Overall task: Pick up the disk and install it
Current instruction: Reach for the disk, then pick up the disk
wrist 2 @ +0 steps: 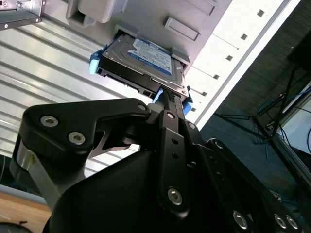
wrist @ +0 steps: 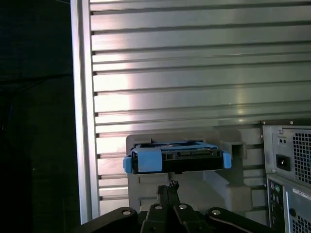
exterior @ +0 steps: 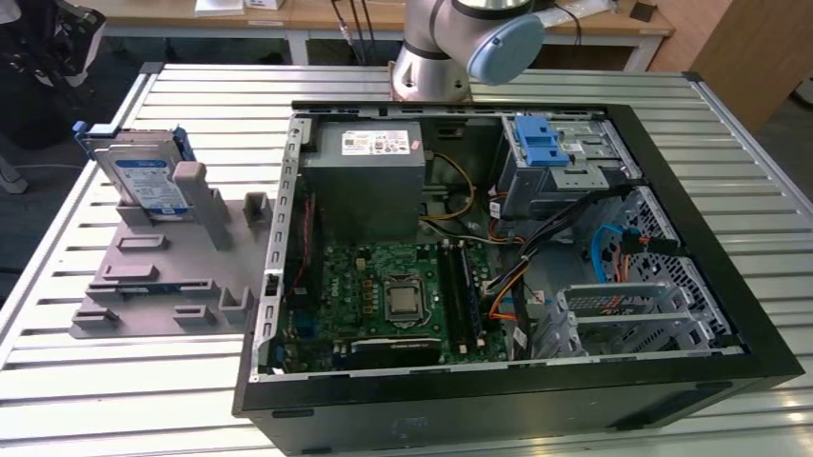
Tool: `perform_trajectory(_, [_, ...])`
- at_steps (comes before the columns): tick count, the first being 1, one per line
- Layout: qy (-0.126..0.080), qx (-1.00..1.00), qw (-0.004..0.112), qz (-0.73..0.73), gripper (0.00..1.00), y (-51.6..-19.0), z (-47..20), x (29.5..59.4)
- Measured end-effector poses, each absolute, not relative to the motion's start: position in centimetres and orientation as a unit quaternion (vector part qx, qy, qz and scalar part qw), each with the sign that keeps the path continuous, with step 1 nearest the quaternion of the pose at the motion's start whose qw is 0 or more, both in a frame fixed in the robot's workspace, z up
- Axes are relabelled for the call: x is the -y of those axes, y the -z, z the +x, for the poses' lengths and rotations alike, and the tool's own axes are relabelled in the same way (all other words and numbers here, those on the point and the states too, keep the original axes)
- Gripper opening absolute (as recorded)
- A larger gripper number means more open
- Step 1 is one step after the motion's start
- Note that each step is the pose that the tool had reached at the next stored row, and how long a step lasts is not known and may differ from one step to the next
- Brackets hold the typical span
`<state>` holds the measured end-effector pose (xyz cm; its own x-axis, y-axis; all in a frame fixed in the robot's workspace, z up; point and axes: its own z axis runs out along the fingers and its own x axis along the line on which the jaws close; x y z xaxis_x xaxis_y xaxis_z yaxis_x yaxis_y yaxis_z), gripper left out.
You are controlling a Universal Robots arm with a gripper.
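Currently the disk [exterior: 137, 176] is not yet picked up: it stands on edge in a slot of the grey holder [exterior: 166, 257], which lies on the slatted surface [exterior: 128, 381] at the exterior view's left, just beside the open computer case [exterior: 508, 395]. Standing upright probably leaves its top edge and blue rails free for a grasp from above. In the first wrist view the hand [wrist: 167, 187] is aimed at the disk but apart from it, fingertips drawn together, gripping nothing. Case contents: grey power box [exterior: 368, 181] at the back, green board [exterior: 381, 305] on the floor, blue latch [exterior: 544, 148] on a drive cage, and a bare metal rack [exterior: 629, 314] toward the exterior view's right, a plausible home for the disk.
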<state>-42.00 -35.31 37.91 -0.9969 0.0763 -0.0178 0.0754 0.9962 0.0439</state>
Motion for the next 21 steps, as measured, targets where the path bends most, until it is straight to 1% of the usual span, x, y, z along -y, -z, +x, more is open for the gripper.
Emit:
perform_trajectory(9, [-0.022,-0.999,0.010,0.035,0.11,-37.91,-42.02,35.31])
perform_trajectory(21, [-0.022,-0.999,0.008,-0.036,0.11,-37.90,-42.02,35.31])
